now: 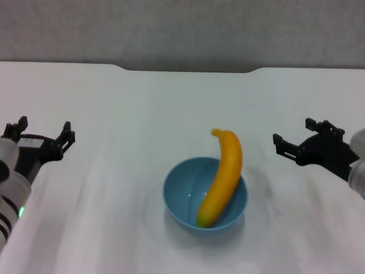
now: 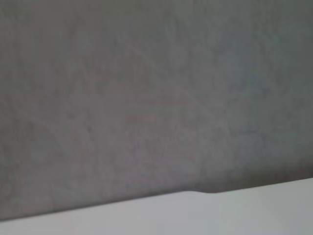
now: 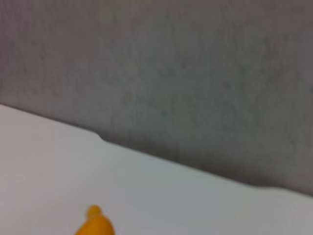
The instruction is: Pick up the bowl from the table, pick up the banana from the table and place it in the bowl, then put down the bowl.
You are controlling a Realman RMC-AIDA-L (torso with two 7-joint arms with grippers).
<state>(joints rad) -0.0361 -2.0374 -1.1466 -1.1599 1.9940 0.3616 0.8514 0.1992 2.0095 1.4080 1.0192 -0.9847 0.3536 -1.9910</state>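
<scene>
The light-blue bowl (image 1: 205, 197) stands on the white table (image 1: 114, 114) at the front middle. The yellow-orange banana (image 1: 223, 177) lies in it, its lower end on the bowl's inside and its stem end sticking out over the far rim. Its stem end also shows in the right wrist view (image 3: 95, 223). My left gripper (image 1: 44, 132) is open and empty at the left, well away from the bowl. My right gripper (image 1: 293, 137) is open and empty at the right, apart from the bowl.
The table's far edge has a shallow notch (image 1: 188, 69), with a grey wall (image 1: 182, 28) behind it. The left wrist view shows only the wall and the table edge (image 2: 195, 208).
</scene>
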